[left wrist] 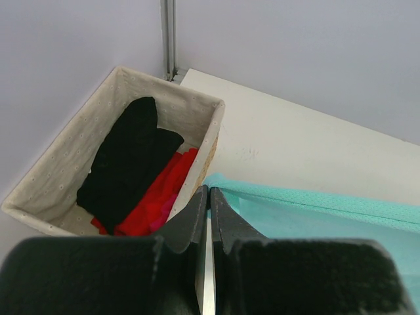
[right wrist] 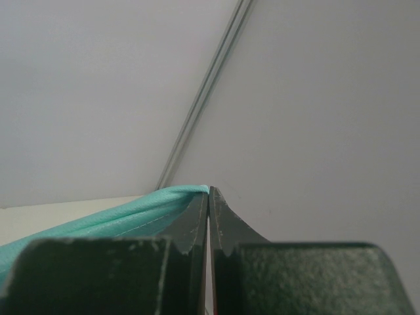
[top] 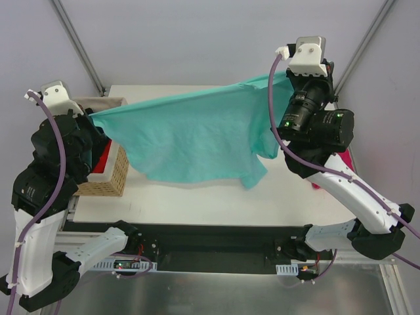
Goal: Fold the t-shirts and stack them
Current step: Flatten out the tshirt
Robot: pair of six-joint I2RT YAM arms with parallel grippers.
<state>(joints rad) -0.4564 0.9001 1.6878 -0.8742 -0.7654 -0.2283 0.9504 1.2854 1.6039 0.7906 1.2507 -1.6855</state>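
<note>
Teal t-shirt hangs pinched between both end effectors.

The t-shirt is a plain teal-mint green, with a fine dotted weave seen up close. The counter is plain white. At its far left corner the basket is tan wicker; its lining is cream with small eyelet dots. Inside lie a black cloth and a red cloth shading to pink. A magenta-pink sliver shows at the right edge. The left gripper and right gripper are black; the cables are purple
</note>
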